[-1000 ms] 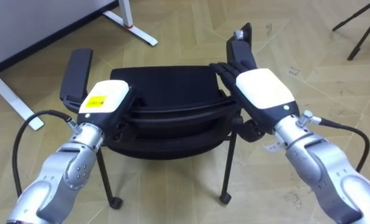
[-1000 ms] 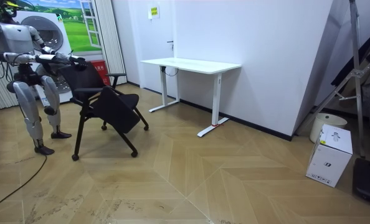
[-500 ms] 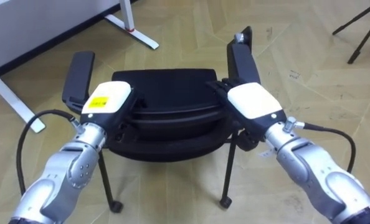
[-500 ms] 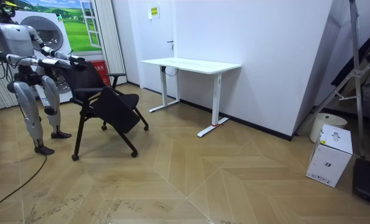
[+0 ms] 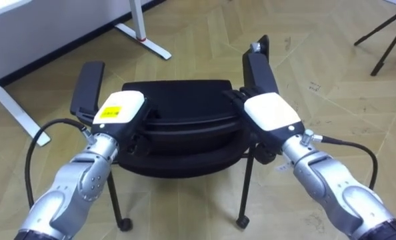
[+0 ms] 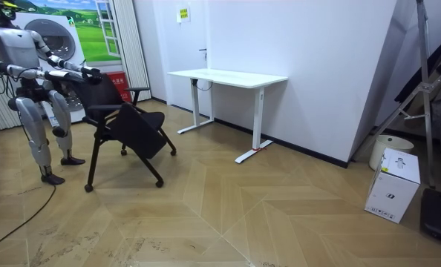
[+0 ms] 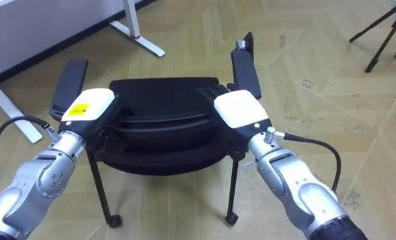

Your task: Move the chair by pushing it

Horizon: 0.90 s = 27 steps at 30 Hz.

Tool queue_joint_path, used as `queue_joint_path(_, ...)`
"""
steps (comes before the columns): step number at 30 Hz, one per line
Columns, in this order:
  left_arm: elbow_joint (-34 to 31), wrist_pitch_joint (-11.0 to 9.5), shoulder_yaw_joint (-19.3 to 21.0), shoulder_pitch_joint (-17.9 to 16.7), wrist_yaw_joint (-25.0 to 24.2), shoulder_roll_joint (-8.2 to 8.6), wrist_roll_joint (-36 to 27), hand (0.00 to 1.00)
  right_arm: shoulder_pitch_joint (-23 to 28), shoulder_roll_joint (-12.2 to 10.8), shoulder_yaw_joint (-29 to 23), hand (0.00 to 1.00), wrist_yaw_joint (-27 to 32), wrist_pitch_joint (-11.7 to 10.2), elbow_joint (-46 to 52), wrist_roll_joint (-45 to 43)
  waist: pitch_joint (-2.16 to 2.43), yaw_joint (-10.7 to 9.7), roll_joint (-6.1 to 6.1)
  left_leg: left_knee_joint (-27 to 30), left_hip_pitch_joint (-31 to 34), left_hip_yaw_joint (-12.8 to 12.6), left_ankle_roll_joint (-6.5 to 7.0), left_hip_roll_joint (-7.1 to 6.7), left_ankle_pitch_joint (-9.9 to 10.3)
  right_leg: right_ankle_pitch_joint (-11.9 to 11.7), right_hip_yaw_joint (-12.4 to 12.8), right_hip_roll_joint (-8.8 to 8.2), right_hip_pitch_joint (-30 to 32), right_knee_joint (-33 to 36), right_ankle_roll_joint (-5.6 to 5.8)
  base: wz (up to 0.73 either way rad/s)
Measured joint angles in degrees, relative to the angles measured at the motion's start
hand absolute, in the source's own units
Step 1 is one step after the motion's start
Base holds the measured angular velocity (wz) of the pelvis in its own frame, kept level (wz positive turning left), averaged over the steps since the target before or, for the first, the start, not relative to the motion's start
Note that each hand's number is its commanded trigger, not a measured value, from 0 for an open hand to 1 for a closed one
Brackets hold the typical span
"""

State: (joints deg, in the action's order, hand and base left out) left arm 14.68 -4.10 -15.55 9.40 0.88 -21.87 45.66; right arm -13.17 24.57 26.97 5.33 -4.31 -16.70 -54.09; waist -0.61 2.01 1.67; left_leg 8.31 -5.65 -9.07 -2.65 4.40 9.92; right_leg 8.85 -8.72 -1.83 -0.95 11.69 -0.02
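A black chair (image 5: 178, 103) on castors stands right in front of me, its seat facing away and its backrest under my arms. On the left end of the backrest's top edge sits my left hand (image 5: 121, 110), just inside the left armrest (image 5: 88, 87). My right hand (image 5: 270, 112) is at the right end, beside the right armrest (image 5: 258, 63), with its dark fingers (image 5: 233, 95) laid fairly straight on the top edge. In the room view I stand behind the chair (image 6: 128, 122) at the room view's left, both arms stretched out to its back.
A white desk (image 6: 228, 77) stands by the wall beyond the chair; its foot (image 5: 145, 41) shows at my upper left. Dark tripod legs (image 5: 385, 33) stand at my upper right. A washing machine (image 6: 53, 41) is behind me, and a white box (image 6: 393, 185) sits far off on the wooden floor.
My right hand has come down a little at the backrest's top edge. The left hand has stayed on the backrest. The chair has barely moved.
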Motion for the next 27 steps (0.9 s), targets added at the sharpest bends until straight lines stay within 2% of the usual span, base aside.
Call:
queue_joint_path(2,0.00,0.07,-0.14,0.00,0.02,-0.01,0.00,1.00,0.00,0.00,0.10,0.00,0.10,0.13,-0.03,0.02,0.07,0.01,0.04,0.01,-0.01,0.03,0.00,0.00,0.00,0.00,-0.01,0.00,-0.01,0.01,0.00,0.00)
queue_joint_path(4,0.00,0.21,-0.29,0.00,0.09,-0.02,0.00,1.00,0.00,0.00,0.40,1.00,0.47,0.30,-0.26,0.04,0.16,0.01,0.08,0.00,0.00,0.08,0.00,0.00,0.00,0.00,-0.03,0.00,-0.01,0.01,0.00,0.00)
queue_joint_path(12,0.05,0.33,-1.48,-0.17,0.34,0.00,-0.05,1.00,-0.02,0.02,1.02,1.00,2.86,0.69,-1.51,-0.02,0.65,0.23,0.02,0.00,-0.05,0.71,0.00,0.01,0.00,0.00,-0.44,0.00,-0.32,-0.06,0.00,0.02)
queue_joint_path(16,0.04,-0.11,-1.69,-0.15,0.38,0.05,-0.05,1.00,-1.00,-0.42,1.01,1.00,4.06,0.69,-3.08,0.07,0.61,0.25,-0.08,-0.01,0.01,1.37,0.00,0.02,0.00,0.00,-0.90,-0.01,-0.42,-0.13,0.00,0.07)
queue_joint_path(18,-0.19,-0.29,-2.09,-0.11,0.11,0.45,-0.03,1.00,-2.64,-1.59,0.89,1.00,4.06,1.60,-4.91,0.02,0.64,0.94,-0.27,-0.01,0.07,1.49,0.00,0.01,0.00,0.00,-1.03,-0.03,-0.36,-0.16,0.00,0.05)
queue_joint_path(20,-0.43,-0.66,-2.56,-0.06,0.11,0.43,-0.01,1.00,-2.54,-1.49,0.95,1.00,4.00,2.28,-5.04,-0.30,0.64,1.54,-0.27,-0.01,0.14,1.59,0.00,0.03,0.00,0.00,-1.22,-0.03,-0.37,-0.19,0.01,0.05)
queue_joint_path(27,-0.28,-1.19,-2.55,-0.05,0.29,-0.15,-0.24,1.00,-1.99,-1.43,1.01,1.00,5.93,1.15,-5.34,-1.35,0.41,1.59,-0.53,-0.05,0.37,1.80,0.00,0.01,0.00,0.01,-1.66,-0.12,-0.37,-0.19,0.01,0.03)
